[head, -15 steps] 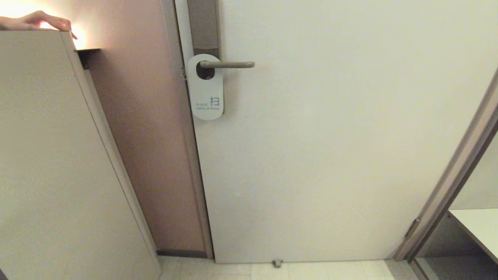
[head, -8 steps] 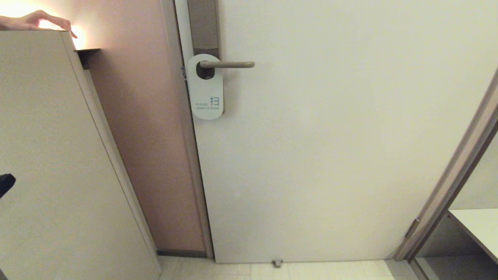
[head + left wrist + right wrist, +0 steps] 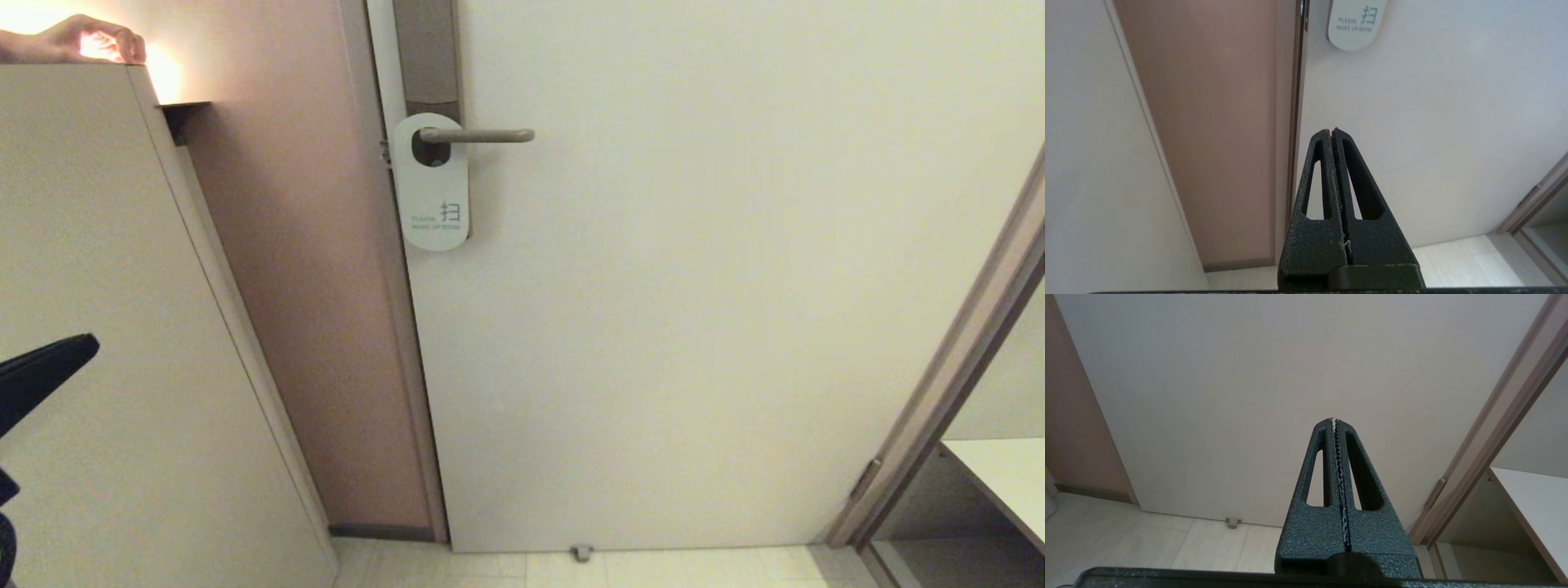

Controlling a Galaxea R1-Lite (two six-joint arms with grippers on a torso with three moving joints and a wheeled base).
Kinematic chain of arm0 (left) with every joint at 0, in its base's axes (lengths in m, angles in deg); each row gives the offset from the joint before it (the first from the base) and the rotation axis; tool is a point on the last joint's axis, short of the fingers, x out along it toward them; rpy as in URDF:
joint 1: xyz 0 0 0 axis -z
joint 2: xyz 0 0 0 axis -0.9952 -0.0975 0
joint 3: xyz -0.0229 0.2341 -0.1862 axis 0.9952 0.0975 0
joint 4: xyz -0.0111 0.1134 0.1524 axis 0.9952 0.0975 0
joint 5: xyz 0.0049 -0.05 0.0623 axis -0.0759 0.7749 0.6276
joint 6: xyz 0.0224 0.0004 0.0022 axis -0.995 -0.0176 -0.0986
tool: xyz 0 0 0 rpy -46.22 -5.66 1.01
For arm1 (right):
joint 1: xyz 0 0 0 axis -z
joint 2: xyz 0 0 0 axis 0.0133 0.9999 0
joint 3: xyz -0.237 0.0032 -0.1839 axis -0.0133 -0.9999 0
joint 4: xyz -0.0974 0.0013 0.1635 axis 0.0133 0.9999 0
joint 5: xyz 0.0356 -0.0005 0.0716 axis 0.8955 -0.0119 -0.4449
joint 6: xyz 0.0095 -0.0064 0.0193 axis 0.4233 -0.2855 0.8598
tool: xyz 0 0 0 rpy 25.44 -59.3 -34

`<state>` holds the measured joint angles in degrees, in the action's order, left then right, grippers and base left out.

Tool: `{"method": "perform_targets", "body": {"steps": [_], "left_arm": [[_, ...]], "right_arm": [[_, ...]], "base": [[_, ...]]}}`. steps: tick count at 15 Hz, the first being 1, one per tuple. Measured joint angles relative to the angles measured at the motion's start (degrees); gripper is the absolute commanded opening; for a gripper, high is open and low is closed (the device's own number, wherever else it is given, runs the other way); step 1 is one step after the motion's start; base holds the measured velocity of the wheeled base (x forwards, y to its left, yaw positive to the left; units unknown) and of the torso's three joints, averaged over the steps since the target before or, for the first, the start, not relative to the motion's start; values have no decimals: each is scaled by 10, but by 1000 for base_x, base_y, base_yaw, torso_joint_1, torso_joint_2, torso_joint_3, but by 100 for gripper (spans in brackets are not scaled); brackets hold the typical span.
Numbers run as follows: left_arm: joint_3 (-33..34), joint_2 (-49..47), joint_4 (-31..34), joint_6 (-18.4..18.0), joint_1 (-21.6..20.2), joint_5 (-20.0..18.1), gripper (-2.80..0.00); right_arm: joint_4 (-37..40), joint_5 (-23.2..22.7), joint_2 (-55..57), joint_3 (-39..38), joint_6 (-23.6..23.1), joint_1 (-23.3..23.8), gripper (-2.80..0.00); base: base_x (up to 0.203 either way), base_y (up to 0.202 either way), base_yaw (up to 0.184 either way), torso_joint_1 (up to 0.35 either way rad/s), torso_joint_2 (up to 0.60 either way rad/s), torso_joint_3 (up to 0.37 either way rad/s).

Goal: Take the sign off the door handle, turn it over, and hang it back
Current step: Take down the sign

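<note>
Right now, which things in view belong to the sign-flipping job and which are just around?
Job:
- sign, white side out, hanging on the door handle
- left gripper, shut, low beside the door

Just around:
- right gripper, shut, parked
- person's hand on the cabinet
- doorstop

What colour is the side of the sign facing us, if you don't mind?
White with blue-green lettering; the sign shows best in the head view.

There are one sign [image 3: 432, 181] on one door handle [image 3: 478, 135], one door [image 3: 694, 286] with one backplate [image 3: 424, 57] and one small floor stop [image 3: 581, 553], one person's hand [image 3: 77, 41] atop one cabinet [image 3: 106, 327], and two black pincers, left pincer [image 3: 1332, 131] and right pincer [image 3: 1334, 421].
</note>
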<state>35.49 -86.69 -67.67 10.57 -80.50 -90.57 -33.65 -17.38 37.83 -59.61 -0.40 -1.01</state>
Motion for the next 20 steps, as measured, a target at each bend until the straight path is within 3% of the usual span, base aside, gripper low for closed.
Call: {"method": "perform_targets", "body": {"steps": [2, 7, 10, 14, 20], "left_arm": [[-22, -47, -24, 10, -9, -16, -280], [-102, -184, -82, 15, -66, -156, -280], [-136, -259, -120, 16, -75, -200, -280], [-179, -354, -171, 16, -71, -227, -280], [-268, -466, -187, 19, -63, -248, -280]], "right_arm": [[0, 0, 0, 0, 0, 0, -280], [0, 0, 0, 0, 0, 0, -280], [0, 0, 0, 0, 0, 0, -280], [0, 0, 0, 0, 0, 0, -280], [0, 0, 0, 0, 0, 0, -280]], "base": [[0, 0, 0, 0, 0, 0], [0, 0, 0, 0, 0, 0], [0, 0, 0, 0, 0, 0], [0, 0, 0, 0, 0, 0], [0, 0, 0, 0, 0, 0]]}}
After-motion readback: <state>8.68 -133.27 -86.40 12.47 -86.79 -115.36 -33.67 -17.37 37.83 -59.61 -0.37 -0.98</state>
